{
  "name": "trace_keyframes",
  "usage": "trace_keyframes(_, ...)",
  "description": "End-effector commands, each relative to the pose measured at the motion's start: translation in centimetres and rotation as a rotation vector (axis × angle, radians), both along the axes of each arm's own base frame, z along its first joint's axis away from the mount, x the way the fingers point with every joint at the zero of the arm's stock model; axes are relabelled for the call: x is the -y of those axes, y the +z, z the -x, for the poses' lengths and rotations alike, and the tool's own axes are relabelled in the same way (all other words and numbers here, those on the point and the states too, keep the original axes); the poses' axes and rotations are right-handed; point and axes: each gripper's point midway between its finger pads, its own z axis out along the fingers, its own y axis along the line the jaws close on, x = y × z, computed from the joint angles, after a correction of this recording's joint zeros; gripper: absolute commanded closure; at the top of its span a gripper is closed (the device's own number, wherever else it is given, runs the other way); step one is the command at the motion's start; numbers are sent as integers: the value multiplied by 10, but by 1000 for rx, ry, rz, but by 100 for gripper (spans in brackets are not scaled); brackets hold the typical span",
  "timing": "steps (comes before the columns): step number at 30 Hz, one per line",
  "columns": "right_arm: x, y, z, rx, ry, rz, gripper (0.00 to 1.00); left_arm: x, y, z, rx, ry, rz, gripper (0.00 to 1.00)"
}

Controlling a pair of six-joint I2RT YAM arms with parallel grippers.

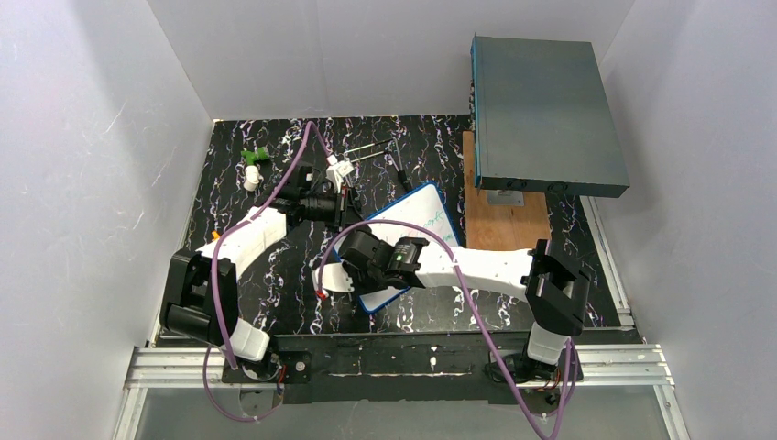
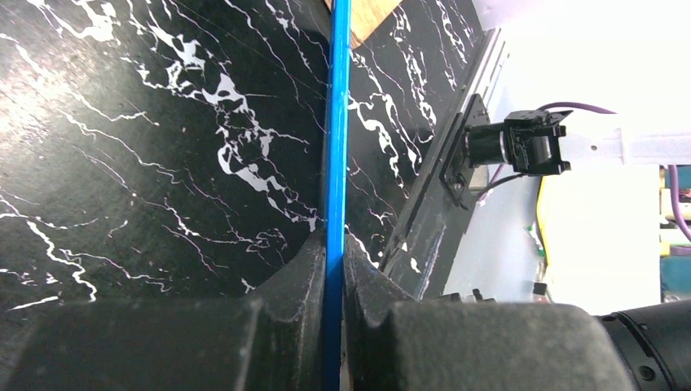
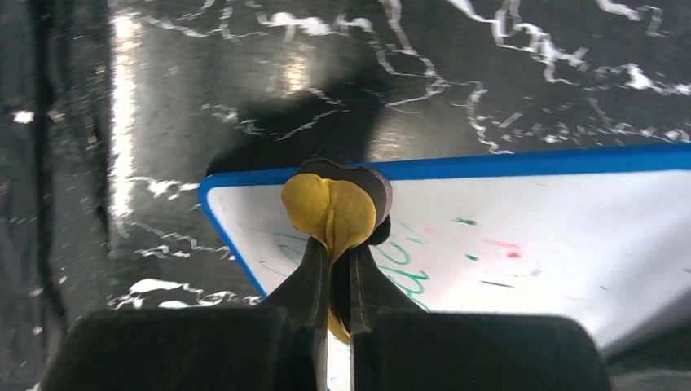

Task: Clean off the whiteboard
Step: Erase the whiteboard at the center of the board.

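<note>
The whiteboard [image 1: 426,215], white with a blue frame, lies tilted mid-table. Green writing and faint red marks show on it in the right wrist view [image 3: 530,236]. My left gripper [image 1: 353,213] is shut on its far-left edge; the left wrist view shows the blue frame [image 2: 336,122] pinched between the fingers of the left gripper [image 2: 334,252]. My right gripper [image 3: 341,252] is shut on a yellow eraser [image 3: 338,208] with a dark pad, and presses it on the board close to a rounded corner. In the top view the right gripper [image 1: 355,261] is over the board's near-left part.
A large grey-teal box [image 1: 545,115] stands at the back right over a wooden board [image 1: 504,225]. A green and white item [image 1: 254,163] and a thin metal-framed tool with a black handle lie at the back. Grey walls close in three sides.
</note>
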Motion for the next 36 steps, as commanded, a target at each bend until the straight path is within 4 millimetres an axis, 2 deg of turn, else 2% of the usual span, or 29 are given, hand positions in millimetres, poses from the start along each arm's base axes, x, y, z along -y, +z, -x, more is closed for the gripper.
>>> trace_keyframes(1, 10, -2, 33, -128, 120, 44, 99, 9, 27, 16, -53, -80, 95, 100)
trace_keyframes(5, 3, 17, 10, -95, 13, -26, 99, 7, 24, 14, -57, -62, 84, 100)
trace_keyframes(10, 2, 47, -36, -74, -200, -167, 99, 3, 17, 8, -60, -10, 48, 100)
trace_keyframes(13, 5, 54, -58, -44, -301, -224, 99, 0, 13, 4, -72, 36, 35, 100)
trace_keyframes(15, 6, 55, -65, -48, -340, -244, 99, -2, 13, 3, -73, 67, 39, 100)
trace_keyframes(19, 2, 53, -61, -115, -367, -273, 99, -8, 7, 2, -101, 187, 30, 100)
trace_keyframes(23, -8, 50, -39, -252, -340, -290, 99, -19, 1, -4, -113, 361, 19, 100)
trace_keyframes(27, -9, 50, -28, -347, -341, -298, 99, -32, -8, 1, -149, 508, 34, 100)
trace_keyframes(31, -2, 58, -27, -472, -348, -326, 99, -40, -4, 7, -163, 592, 77, 100)
trace_keyframes(36, -1, 64, -3, -652, -283, -331, 99, -48, 7, 7, -168, 710, 185, 100)
